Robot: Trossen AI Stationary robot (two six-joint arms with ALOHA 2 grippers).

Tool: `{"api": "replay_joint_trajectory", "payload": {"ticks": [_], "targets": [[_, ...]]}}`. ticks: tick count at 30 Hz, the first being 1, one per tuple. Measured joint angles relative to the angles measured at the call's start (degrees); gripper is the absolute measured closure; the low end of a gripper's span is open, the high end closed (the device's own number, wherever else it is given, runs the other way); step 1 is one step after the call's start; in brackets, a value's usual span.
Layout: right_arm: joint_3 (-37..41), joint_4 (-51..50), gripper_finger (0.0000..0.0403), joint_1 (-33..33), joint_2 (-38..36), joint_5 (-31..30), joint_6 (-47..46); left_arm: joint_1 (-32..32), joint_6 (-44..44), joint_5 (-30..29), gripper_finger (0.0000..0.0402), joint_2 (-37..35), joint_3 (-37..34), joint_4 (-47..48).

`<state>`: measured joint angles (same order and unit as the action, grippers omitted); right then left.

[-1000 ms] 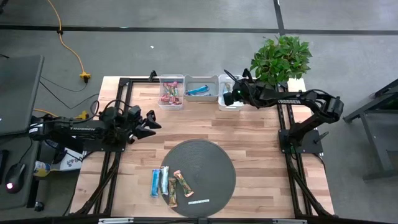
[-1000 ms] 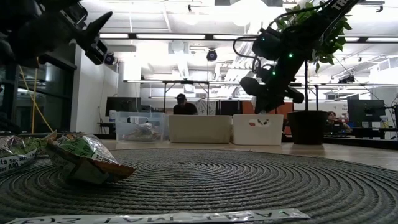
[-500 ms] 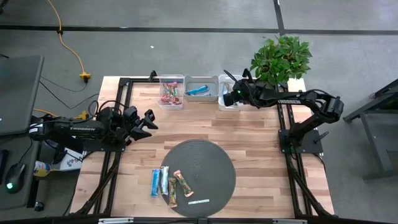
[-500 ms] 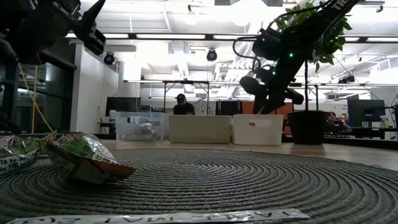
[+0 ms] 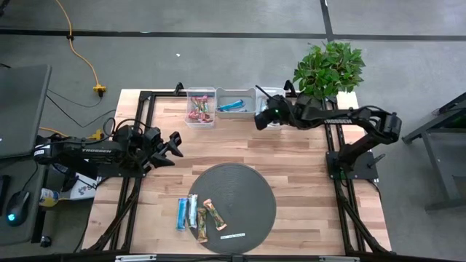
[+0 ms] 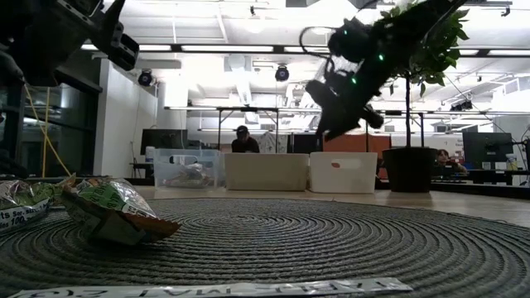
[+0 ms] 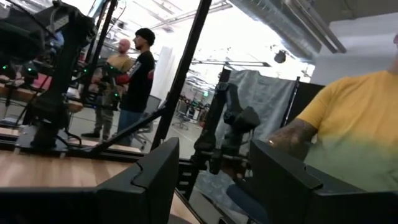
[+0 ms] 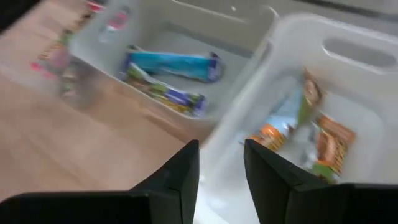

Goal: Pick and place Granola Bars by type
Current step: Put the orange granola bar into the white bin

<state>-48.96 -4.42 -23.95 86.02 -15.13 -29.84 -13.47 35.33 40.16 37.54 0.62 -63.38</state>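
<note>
Four Granola Bars (image 5: 197, 217) were left lying flat at the mat's (image 5: 240, 191) front-left edge; others were already sorted into bins (image 5: 235, 101). Right pincer (image 8: 221, 163) was seen empty, fingers narrowly parted, above the bins. Left pincer (image 5: 173, 143) was held apart, empty, over the desk (image 5: 306, 175). Bars were judged light, crinkly, slippery; a mid-length grasp across the width was advised.

High view: overhead, looking straight down on the whole desk (image 5: 298, 175) and both arms. Low view: at desk-top height, close to the round mat (image 6: 315, 240), facing level toward the bins (image 6: 265, 171) and the room behind. Left wrist view: faces outward into the room. Right wrist view: close above the bins, shared with the high and low views.
</note>
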Motion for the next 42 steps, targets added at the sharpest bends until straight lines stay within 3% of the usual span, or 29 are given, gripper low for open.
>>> {"api": "replay_joint_trajectory", "payload": {"ticks": [11,19,24,31,36,42], "targets": [[-10.6,0.0,0.0292,6.8,0.0,-0.6,3.6,0.0,-2.8,0.7,0.0209,-1.3,0.0,0.1],[-18.0,-0.1,0.0292,14.9,0.0,0.4,7.9,0.0,-7.0,-0.1,0.0209,-9.5,0.0,1.5],[-20.6,-0.1,0.0292,20.0,-0.1,3.6,8.4,0.0,-9.2,-5.0,0.0209,-16.8,0.0,10.8],[-20.9,-4.9,0.0292,27.7,-0.1,6.4,4.5,0.0,-12.1,-16.6,0.0209,-24.7,0.0,22.7],[-20.9,-10.0,0.0292,34.4,-0.1,4.5,7.2,0.0,-12.6,-17.2,0.0209,-29.8,0.0,29.7],[-20.9,-10.7,0.0292,38.6,-0.1,3.6,0.4,0.0,-11.9,-18.6,0.0209,-36.0,0.0,37.2]]}}
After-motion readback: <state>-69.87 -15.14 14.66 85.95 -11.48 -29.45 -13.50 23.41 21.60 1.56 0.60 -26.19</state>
